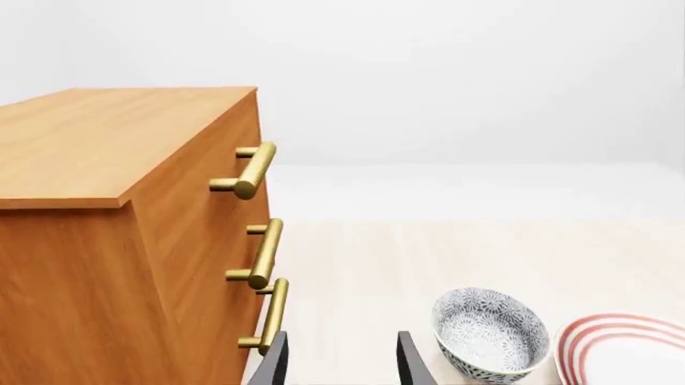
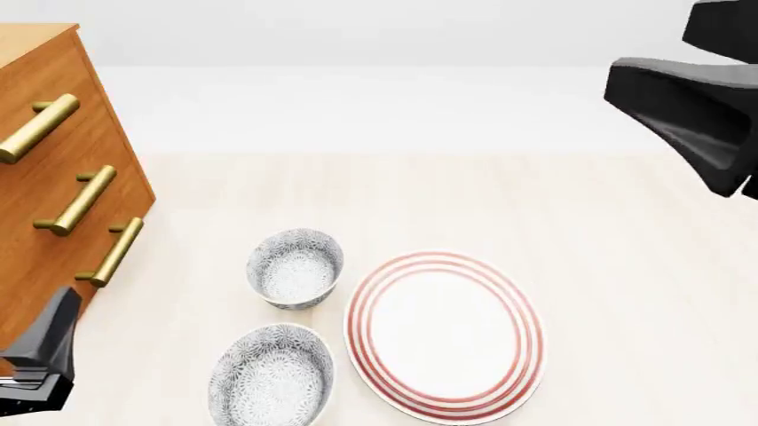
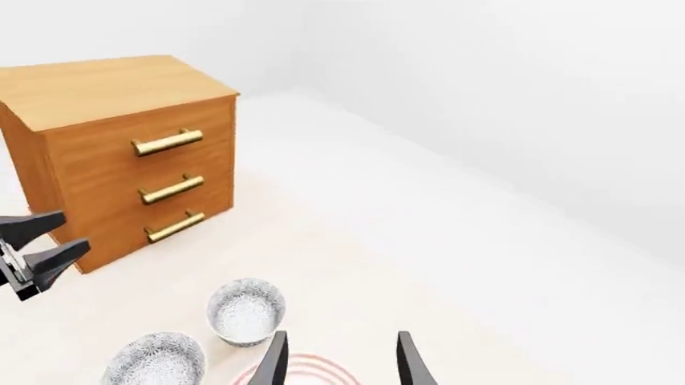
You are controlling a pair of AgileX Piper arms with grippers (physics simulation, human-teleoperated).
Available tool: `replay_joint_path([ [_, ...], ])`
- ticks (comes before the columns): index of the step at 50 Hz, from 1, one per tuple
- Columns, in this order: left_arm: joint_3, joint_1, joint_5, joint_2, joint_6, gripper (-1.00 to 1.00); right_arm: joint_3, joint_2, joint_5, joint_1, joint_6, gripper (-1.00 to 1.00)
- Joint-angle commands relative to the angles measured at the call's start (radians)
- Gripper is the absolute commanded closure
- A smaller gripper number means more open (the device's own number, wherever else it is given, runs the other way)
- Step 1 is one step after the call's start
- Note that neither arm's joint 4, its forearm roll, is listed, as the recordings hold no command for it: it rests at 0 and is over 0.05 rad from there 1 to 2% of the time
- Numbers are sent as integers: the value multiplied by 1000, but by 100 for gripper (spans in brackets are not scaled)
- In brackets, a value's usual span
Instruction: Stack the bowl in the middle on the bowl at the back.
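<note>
A wooden chest of drawers (image 2: 48, 169) with three brass bar handles stands at the tabletop's (image 2: 616, 266) nine o'clock edge. A big white plate (image 2: 445, 333) with red rings lies flat at about five o'clock from the table's centre, just beside both bowls.

The bowl at the back (image 2: 295, 268) sits upright, mouth up, just left of the plate's far rim. The bowl in the middle (image 2: 272, 377) sits at six o'clock from it, also upright, close to it but apart. Both are round, deep, white with fine grey-black lacy speckle.

The left gripper (image 1: 340, 365) hangs low by the drawers, fingers apart and holding nothing. The right gripper (image 3: 340, 361) is high over the plate's side, fingers spread, likewise with nothing between them.
</note>
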Motion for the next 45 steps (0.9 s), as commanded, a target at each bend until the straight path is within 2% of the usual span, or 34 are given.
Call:
replay_joint_path([
  [1,0,-3,-3,7,3,-100,-145,187,90,165,24,-100],
  [3,0,-3,-12,17,4,-100,-154,242,122,181,3,-100],
  [4,1,-4,-15,22,6,-100,-157,256,122,206,40,-100],
  [6,1,-6,-18,25,9,-100,-154,264,116,222,48,-100],
  [7,0,-7,-15,22,10,-100,-146,289,124,209,9,-100],
  [8,0,-6,-7,13,10,-100,-152,290,106,234,68,-100],
  [10,1,-6,-13,19,9,-100,-165,313,104,245,68,-100],
  [11,1,-6,-11,17,9,-100,-172,327,109,255,91,-100],
  [12,1,-6,-11,18,8,-100,-177,363,129,257,87,-100],
  [15,2,-7,-19,26,9,-100,-185,384,109,299,141,-100],
  [19,2,-6,-8,14,10,-100,-180,418,97,323,164,-100],
  [29,1,-5,-5,10,9,-100,-164,491,55,360,172,-100],
  [34,1,-5,2,0,9,-100,-144,530,21,381,196,-100],
  [35,1,-5,1,0,9,-100,-143,542,15,390,215,-100],
  [45,0,-3,1,1,7,-100,-103,599,-50,406,244,-100],
])
